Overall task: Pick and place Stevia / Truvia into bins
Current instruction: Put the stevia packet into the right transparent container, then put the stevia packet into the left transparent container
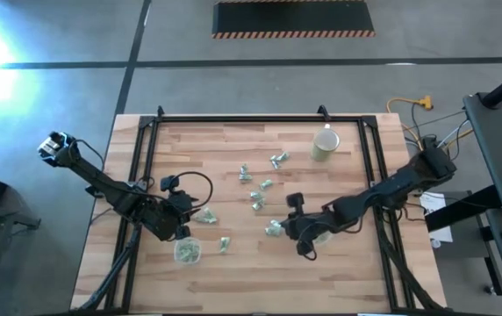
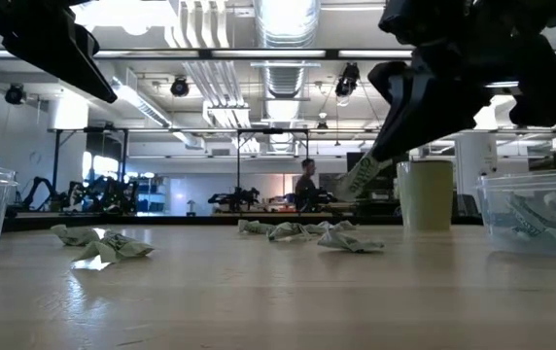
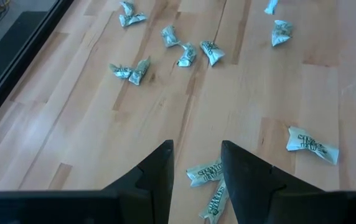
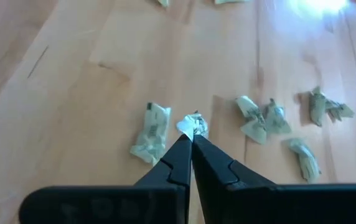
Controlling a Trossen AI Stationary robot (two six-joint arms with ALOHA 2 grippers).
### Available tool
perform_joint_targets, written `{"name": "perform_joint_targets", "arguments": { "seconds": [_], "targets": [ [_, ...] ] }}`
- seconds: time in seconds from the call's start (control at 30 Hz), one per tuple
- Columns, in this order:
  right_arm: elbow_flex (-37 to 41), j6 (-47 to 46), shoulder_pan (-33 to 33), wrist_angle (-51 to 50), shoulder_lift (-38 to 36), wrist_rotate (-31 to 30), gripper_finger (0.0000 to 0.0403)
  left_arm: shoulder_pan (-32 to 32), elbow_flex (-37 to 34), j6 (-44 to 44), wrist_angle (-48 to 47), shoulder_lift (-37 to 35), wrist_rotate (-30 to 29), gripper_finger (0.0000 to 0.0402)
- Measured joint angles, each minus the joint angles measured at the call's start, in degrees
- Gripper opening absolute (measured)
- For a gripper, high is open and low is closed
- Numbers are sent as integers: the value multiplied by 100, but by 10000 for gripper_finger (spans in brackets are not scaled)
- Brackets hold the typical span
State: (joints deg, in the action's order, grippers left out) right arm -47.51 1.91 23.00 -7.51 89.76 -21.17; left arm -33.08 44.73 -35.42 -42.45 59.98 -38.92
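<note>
Several small green-and-white Stevia sachets (image 1: 257,195) lie scattered on the wooden table. My right gripper (image 4: 192,138) is shut on one sachet (image 2: 361,176) and holds it above the table, near another sachet (image 4: 151,132) that lies flat. One clear bin (image 1: 187,252) with sachets inside stands near the front left. The other clear bin (image 2: 536,209) stands under my right arm. My left gripper (image 3: 196,165) hovers open above two sachets (image 3: 204,172) lying on the table. My right gripper pinches one end of a crumpled sachet (image 4: 194,126) between its two fingertips. The fingers slant down from the table's right side. The sachet hangs tilted below the fingertips, lifted clear of the table (image 2: 361,176).
A beige round cup (image 1: 325,145) stands at the far right of the table. A black frame rail (image 1: 233,120) runs along the far edge. Free wood lies along the near edge between the two bins.
</note>
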Motion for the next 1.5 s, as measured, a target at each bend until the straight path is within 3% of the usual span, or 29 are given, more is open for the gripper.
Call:
{"name": "perform_joint_targets", "arguments": {
  "seconds": [0.5, 0.83, 0.97, 1.27, 1.5],
  "targets": [
    [0, -1027, 375, -1558, -1201, 1, 9, -1, -2, 136, 39, 0, -196, 116],
    [0, -2868, 1179, -2857, -1954, 2, 8, -1, -9, 138, 150, 0, -194, 116],
    [2, -3337, 1431, -3032, -1986, 7, 8, -2, -9, 138, 169, 0, -194, 116],
    [101, -3456, 1434, -3043, -1680, 38, 8, 0, -11, 138, 308, 0, -194, 116],
    [140, -3536, 1245, -3029, -1345, 579, 8, 0, -11, 138, 323, 0, -194, 116]
  ]
}}
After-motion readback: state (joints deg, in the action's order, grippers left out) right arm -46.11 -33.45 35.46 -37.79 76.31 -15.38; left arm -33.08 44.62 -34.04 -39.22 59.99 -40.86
